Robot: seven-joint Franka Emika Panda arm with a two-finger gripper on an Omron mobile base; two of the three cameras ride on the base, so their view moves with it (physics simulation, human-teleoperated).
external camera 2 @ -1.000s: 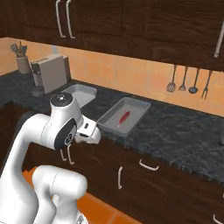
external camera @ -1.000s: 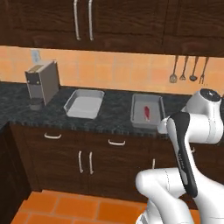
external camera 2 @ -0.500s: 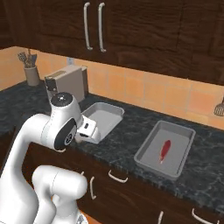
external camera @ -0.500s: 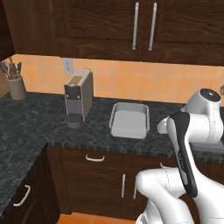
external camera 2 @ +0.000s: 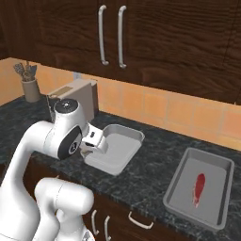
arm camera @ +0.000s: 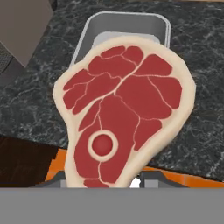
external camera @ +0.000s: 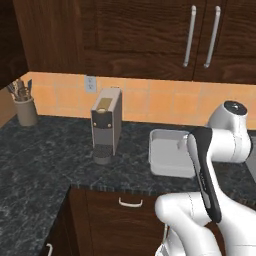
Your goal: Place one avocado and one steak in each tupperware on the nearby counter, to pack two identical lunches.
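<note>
Your gripper [arm camera: 135, 183] clamps raw steak [arm camera: 124, 109] above empty tupperware [external camera 2: 117, 146]; 2nd tray [external camera 2: 188, 200] w/ steak [external camera 2: 199, 186] on counter [external camera 2: 155, 164] to right.

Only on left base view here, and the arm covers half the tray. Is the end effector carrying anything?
Observer: Yes. In the hand view, the end effector is holding a raw steak by its lower edge.
Operator: Anything already in the tray by the coffee machine?
Observer: In the right base view, the visible part of that near tupperware is bare. The arm hides one corner of it.
Operator: Where's the other tray?
Observer: The far tupperware is further right on the counter. There is already a second steak in it, and I see no avocado there.
</note>
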